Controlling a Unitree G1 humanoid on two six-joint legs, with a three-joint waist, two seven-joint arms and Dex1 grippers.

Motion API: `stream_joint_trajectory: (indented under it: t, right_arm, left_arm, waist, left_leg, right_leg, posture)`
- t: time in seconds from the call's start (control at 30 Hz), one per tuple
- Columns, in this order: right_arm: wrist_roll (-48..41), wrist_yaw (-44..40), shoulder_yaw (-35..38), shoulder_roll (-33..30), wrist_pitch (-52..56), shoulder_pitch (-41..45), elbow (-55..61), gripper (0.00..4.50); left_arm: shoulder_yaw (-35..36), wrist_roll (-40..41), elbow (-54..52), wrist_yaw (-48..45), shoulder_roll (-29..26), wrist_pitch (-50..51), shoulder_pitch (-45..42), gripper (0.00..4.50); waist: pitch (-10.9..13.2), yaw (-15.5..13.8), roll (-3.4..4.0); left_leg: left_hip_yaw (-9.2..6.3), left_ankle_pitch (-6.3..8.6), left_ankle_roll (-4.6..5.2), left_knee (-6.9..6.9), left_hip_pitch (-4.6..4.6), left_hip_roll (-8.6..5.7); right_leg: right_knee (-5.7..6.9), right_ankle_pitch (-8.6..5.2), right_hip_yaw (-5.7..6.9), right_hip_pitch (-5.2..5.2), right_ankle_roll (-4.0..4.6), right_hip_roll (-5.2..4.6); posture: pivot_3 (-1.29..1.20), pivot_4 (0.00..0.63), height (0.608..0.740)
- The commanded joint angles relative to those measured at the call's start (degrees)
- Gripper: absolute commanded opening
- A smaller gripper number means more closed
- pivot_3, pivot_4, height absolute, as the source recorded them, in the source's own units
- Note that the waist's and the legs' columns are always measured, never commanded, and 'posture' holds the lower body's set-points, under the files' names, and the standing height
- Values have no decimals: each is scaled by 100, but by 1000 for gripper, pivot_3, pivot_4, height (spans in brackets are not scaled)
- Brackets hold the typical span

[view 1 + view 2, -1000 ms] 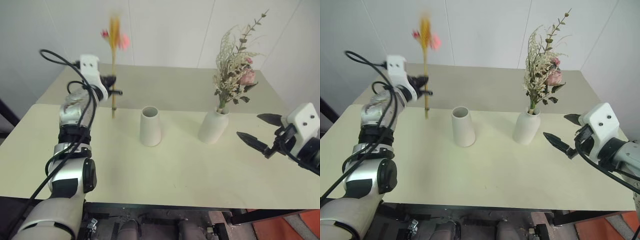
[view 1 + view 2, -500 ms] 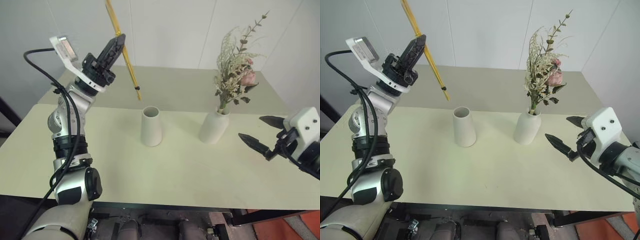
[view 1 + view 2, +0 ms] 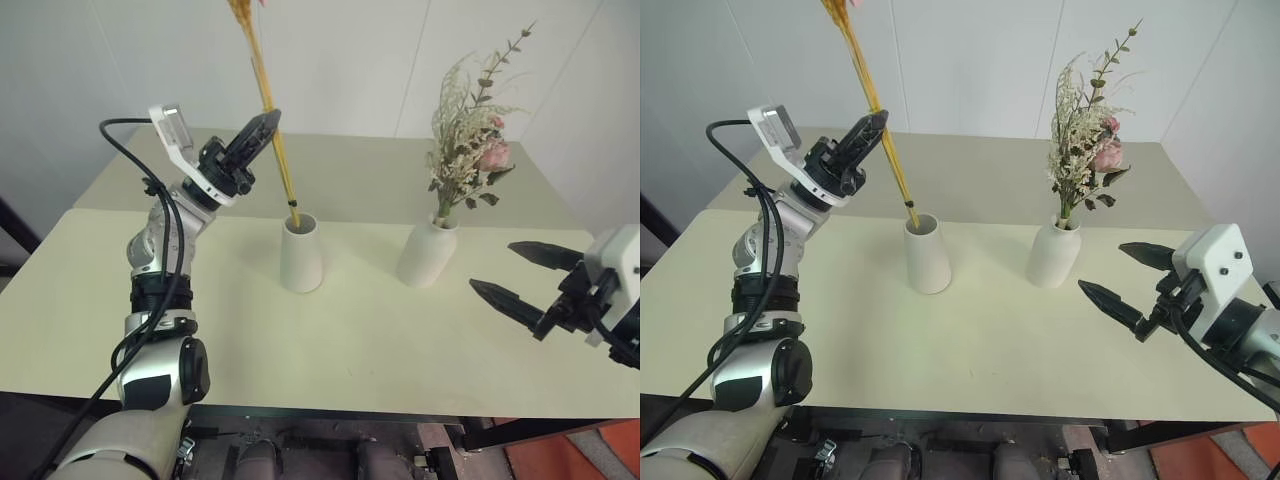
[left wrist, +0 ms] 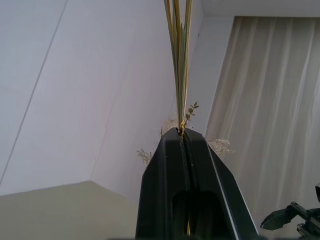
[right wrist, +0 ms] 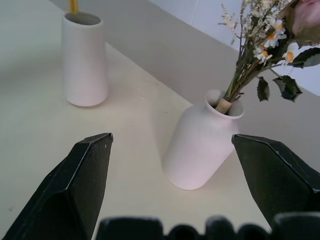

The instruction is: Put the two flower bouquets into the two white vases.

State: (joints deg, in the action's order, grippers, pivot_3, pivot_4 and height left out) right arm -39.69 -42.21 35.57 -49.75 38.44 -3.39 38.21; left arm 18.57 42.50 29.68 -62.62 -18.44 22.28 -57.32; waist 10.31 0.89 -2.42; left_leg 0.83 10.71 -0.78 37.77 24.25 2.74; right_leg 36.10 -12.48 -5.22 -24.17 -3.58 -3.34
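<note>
Golden wheat bunch (image 3: 268, 100) pinched in raised left claw (image 3: 262, 128), over cone vase (image 3: 300, 254); right claw (image 3: 525, 281) spread.

Bare test room: pale table (image 3: 350, 340), blank white walls (image 3: 340, 60), curtain (image 4: 280, 125).

spray (image 3: 470, 120) in right vase (image 3: 426, 253), left vase (image 3: 301, 254)

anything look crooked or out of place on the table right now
Only the wheat-like bouquet: it leans steeply, held by the shut left claw, its stem end just at the rim of the cone vase, not yet dropped in. The bushy bouquet stands upright in the bottle vase. Nothing spilled or tipped.
</note>
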Motion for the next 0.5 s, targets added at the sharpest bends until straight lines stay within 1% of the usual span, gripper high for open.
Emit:
stream_joint_trajectory:
  t: [0.03, 0.27, 0.5]
  right_arm:
    - [-35, 12, 254, -33, -169, 5, 119, 4500]
    - [-47, -78, 287, -28, -401, 57, 94, 4500]
    - [33, -132, 307, -59, -484, 10, 38, 4500]
  left_arm:
    - [-152, -237, 7, -217, 30, -414, -2, 16]
    - [-290, -534, 275, -353, 222, -1023, 53, 16]
    - [-668, -927, 245, -697, 158, -1242, 253, 16]
  waist:
    - [0, 0, 0]
    - [0, -3, 0]
    - [0, -2, 0]
  left_leg:
    - [0, 0, 0, 0, 0, 0]
    - [0, 0, 0, 0, 1, 0]
    - [0, 0, 0, 0, 1, 0]
  right_leg:
    - [0, 0, 0, 0, 0, 0]
    - [-1, 0, 0, -1, 0, 0]
    - [-2, -1, 0, 1, -1, 0]
  posture:
    - [0, 150, 740]
    - [0, 150, 740]
    - [0, 150, 740]
